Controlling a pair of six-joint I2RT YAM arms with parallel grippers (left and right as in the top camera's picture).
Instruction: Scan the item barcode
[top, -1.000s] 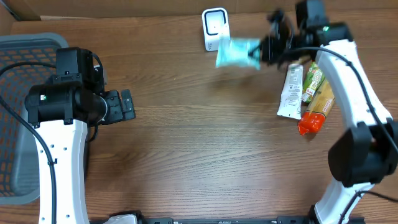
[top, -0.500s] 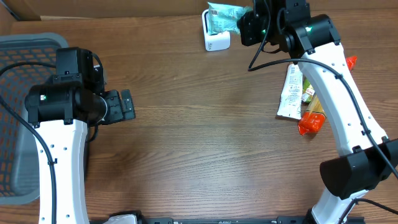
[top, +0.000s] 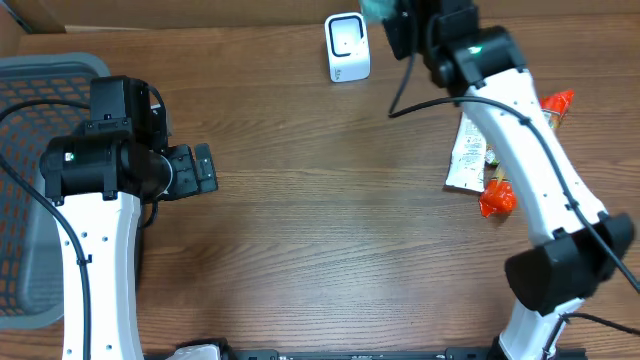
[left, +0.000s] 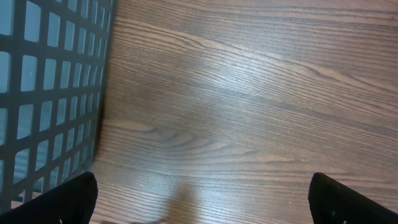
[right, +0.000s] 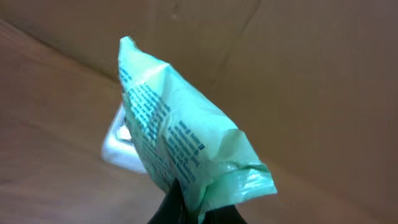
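My right gripper (right: 202, 208) is shut on the lower corner of a pale green packet (right: 180, 137) with blue print, held up in the air. Seen from overhead, that gripper (top: 400, 25) is at the table's far edge, just right of the white barcode scanner (top: 347, 45). Only a sliver of the packet (top: 378, 8) shows there, at the top edge. The scanner (right: 121, 146) appears as a white blur behind the packet in the right wrist view. My left gripper (top: 205, 168) stands open and empty over bare wood at the left (left: 202, 199).
A grey mesh basket (top: 40, 70) stands at the left edge, close beside my left gripper (left: 43, 93). A white packet (top: 468, 150), a green one (top: 489, 155) and an orange-red one (top: 497, 200) lie under the right arm. A cardboard wall (right: 298, 68) closes off the back.
My right arm has carried the green packet toward the back. The left arm has not moved.
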